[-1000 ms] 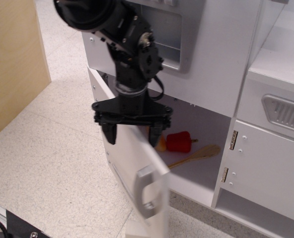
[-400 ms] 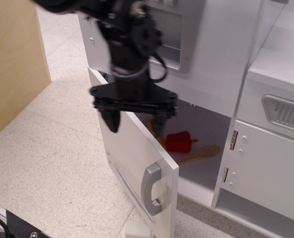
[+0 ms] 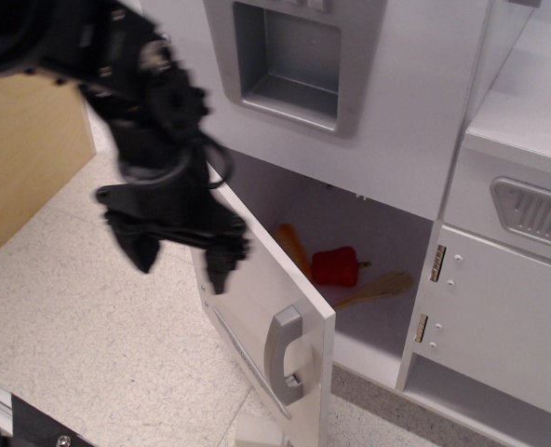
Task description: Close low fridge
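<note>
The low fridge (image 3: 369, 237) is a white compartment under the upper door. Its large flat white door (image 3: 262, 317) stands swung out towards me, wide open, with the grey curved handle (image 3: 283, 354) near its free edge. My black gripper (image 3: 184, 261) hangs in front of the door's outer face, near the hinge side, above and left of the handle. Its two fingers (image 3: 221, 270) point down, spread apart and empty. I cannot tell whether a finger touches the door. Inside lie a red pepper (image 3: 336, 266), an orange carrot (image 3: 294, 248) and a wooden spoon (image 3: 378, 289).
Above is the white door with a grey recessed dispenser (image 3: 289, 56). To the right is a smaller white cabinet door with metal hinges (image 3: 499, 317). A wooden panel (image 3: 24, 158) stands at the left. The speckled floor (image 3: 89, 345) lies below.
My gripper moved from over the door's top edge to the left, onto the door's outer side. The door settled after swinging and now stands still, wide open.
</note>
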Motion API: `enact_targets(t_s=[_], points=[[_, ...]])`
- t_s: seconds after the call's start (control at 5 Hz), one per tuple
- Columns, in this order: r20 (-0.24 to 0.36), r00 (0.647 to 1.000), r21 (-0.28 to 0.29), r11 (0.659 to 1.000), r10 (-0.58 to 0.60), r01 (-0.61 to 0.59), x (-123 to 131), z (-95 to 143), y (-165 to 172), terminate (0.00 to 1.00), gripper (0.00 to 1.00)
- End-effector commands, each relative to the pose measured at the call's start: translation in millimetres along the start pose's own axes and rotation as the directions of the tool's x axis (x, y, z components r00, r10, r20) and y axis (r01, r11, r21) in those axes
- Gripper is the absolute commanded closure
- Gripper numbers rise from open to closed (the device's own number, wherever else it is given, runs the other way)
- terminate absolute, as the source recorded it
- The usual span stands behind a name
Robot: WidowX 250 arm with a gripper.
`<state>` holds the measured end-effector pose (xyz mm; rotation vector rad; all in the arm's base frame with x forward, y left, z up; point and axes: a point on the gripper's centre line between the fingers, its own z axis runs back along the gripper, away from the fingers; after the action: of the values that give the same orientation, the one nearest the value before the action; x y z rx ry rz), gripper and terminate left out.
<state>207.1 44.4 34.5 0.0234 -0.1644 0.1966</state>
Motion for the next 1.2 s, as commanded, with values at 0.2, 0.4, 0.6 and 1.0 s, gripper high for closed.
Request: enact_targets(t_s=[0.2,0.4,0.6,1.0], points=[[0.056,0.998,0.068,0.998,-0.015,0.011,25,-58,4,0.00,0.00],[0.077,0.997,0.075,0.997,0.014,-0.020,31,-65,-9,0.00,0.00],[0.067,0.997,0.055,0.998,0.038,-0.042,37,-69,-27,0.00,0.00],[0.073,0.992,0.010,0.995,0.102,-0.103,53,-71,-55,0.00,0.00]])
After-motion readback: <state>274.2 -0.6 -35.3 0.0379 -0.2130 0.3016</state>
